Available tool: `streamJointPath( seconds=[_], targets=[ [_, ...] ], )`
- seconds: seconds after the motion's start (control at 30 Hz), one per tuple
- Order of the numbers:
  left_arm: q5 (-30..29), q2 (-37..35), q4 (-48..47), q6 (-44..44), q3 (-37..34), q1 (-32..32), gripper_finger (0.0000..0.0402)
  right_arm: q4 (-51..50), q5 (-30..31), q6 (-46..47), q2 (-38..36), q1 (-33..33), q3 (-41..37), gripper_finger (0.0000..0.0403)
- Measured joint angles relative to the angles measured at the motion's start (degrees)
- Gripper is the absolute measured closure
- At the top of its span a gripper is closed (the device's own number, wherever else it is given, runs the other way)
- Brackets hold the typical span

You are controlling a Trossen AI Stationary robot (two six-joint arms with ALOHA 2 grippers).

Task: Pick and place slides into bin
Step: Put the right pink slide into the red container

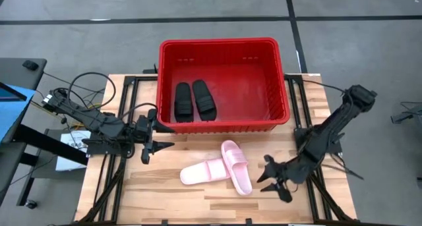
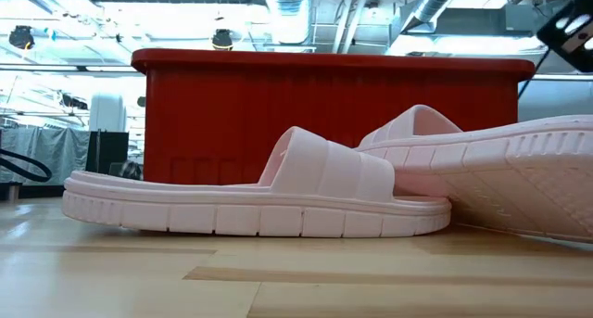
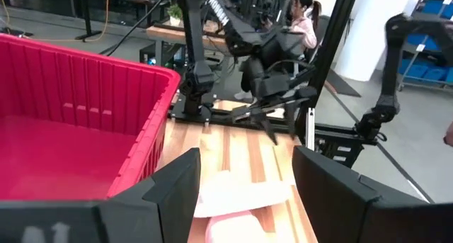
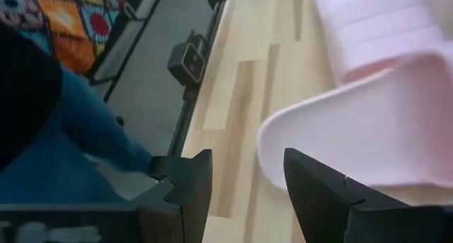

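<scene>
Two pale pink slides lie soles down on the wooden table: one lies left to right (image 1: 203,172), and the other (image 1: 238,165) crosses its right end at a slant and leans on it. They also show in the low view (image 2: 259,202) (image 2: 519,184). The black pair (image 1: 194,101) lies inside the red bin (image 1: 224,47), at its left. My left gripper (image 1: 161,140) is open by the bin's near-left corner. My right gripper (image 1: 265,173) is open just right of the pink slides, with one slide's end (image 4: 368,137) ahead of its fingers.
The red bin stands at the table's far middle, its near wall (image 2: 324,114) just behind the pink slides. Bare wood lies along the table's near edge (image 1: 198,209). A person (image 3: 306,20) sits in the room beyond the table. Cables (image 1: 86,87) lie at the table's far left.
</scene>
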Motion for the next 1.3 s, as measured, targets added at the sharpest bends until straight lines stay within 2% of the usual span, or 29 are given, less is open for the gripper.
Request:
streamJointPath(
  seconds=[0.4, 0.67, 0.8, 1.0, 1.3],
  targets=[
    [0.0, 0.0, -0.8, -0.4, 0.0, 0.0, 0.0187, -4.8, 0.2, -0.9, 17.0, -0.5, 11.8, 0.0237],
    [0.3, 0.0, -1.7, -1.1, 0.0, 0.0, 0.0187, -10.4, -0.2, 1.7, 22.2, -0.5, 16.1, 0.0222],
    [3.1, 0.0, -1.7, -1.2, 0.0, 0.0, 0.0187, -13.4, -0.7, 2.7, 24.1, -0.5, 17.3, 0.0212],
    [6.1, 0.0, -1.7, -1.3, 0.0, 0.0, 0.0187, -13.3, -0.8, 2.7, 27.4, -1.0, 19.0, 0.02],
    [6.2, 0.0, -1.6, -2.7, 0.0, 0.0, 0.0187, -12.1, -0.6, 2.9, 34.2, -3.1, 20.4, 0.0208]
  ],
)
